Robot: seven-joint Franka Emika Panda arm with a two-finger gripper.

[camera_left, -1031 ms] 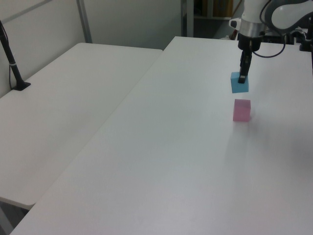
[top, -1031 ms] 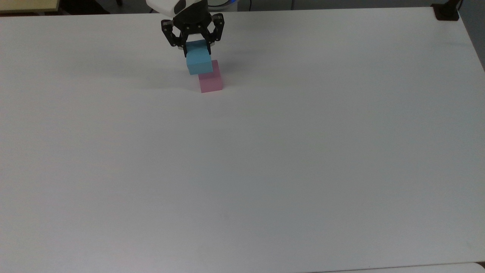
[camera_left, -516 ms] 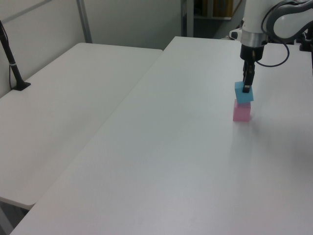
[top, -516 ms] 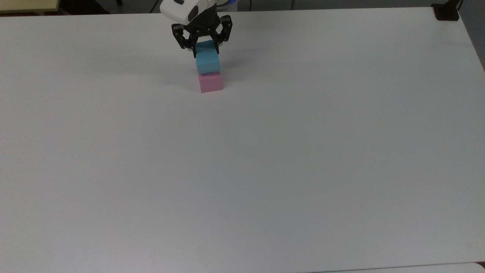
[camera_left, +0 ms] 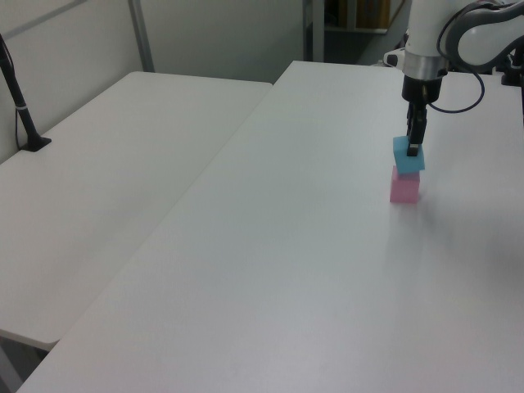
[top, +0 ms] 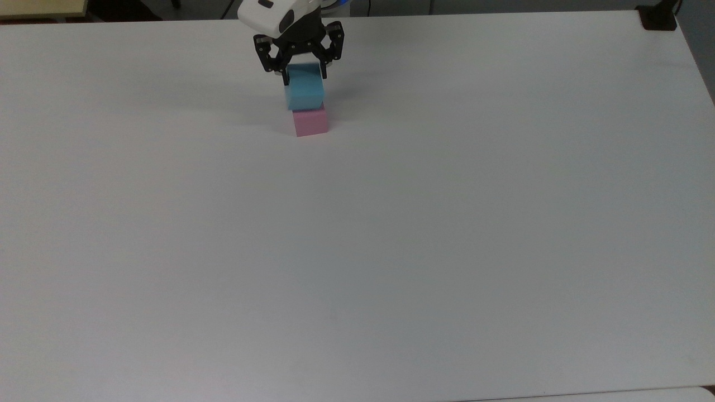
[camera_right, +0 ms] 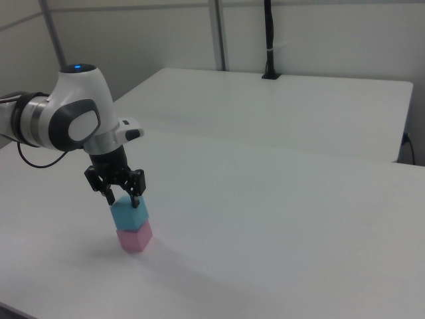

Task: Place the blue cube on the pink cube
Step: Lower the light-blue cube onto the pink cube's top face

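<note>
Top view: the blue cube (top: 305,91) is seen resting on the pink cube (top: 310,121), near the far edge of the white table (top: 391,223). The blue cube is set slightly toward the top view's left, and the pink cube is seen below it in the top view. The gripper (top: 304,71) is placed directly over the stack, with its black fingers (top: 322,68) seen at the two sides of the blue cube's upper part. Whether the cube is gripped or the fingers are just clear of it cannot be told.

Left view: the stack is seen at the far right of the main table. The blue cube (camera_left: 408,154) is turned a little against the pink cube (camera_left: 404,186) beneath it, the two touching. The gripper (camera_left: 414,144) is pointed straight down, its fingertip overlapping the blue cube's upper face. A second white table (camera_left: 98,164) is seen alongside, on the left view's left, with a black post (camera_left: 18,98) at its far edge.

Right view: the blue cube (camera_right: 129,212) is stacked on the pink cube (camera_right: 135,236), near the right view's left. The gripper (camera_right: 121,194) is held at the blue cube's top, its fingers straddling it.
</note>
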